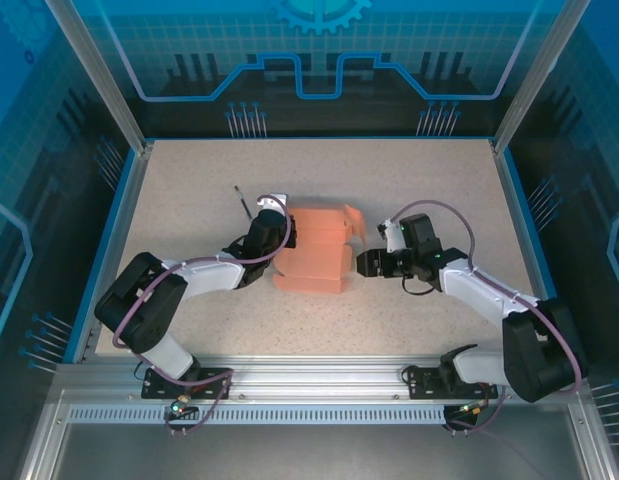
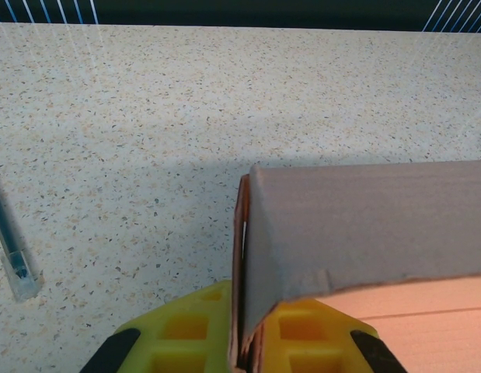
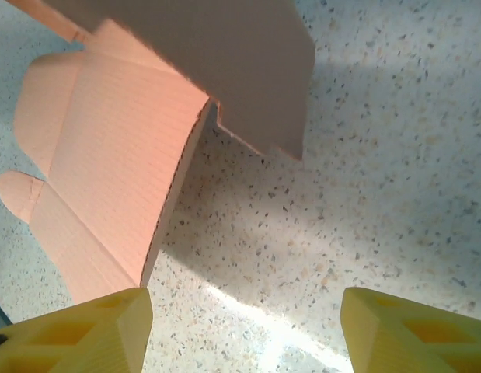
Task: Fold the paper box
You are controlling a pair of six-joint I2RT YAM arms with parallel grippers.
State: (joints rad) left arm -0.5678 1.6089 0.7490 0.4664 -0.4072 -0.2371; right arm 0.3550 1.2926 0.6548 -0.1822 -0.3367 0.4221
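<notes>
Left jaws are pinching the salmon-orange cardboard paper box (image 1: 314, 255); I am holding right jaws wide, empty. Unsupported flaps (image 1: 351, 216) risk springing open.

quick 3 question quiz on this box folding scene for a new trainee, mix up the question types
1. True or false: the left claw is shut on a wall of the paper box.
2. Pick one. The right claw is: A) shut on the box; B) open and holding nothing; C) shut and holding nothing.
3. Fill in: the thin dark stick lies on the table on the ___ arm's side of the box.

Key: 1 true; 2 B; 3 left.
</notes>
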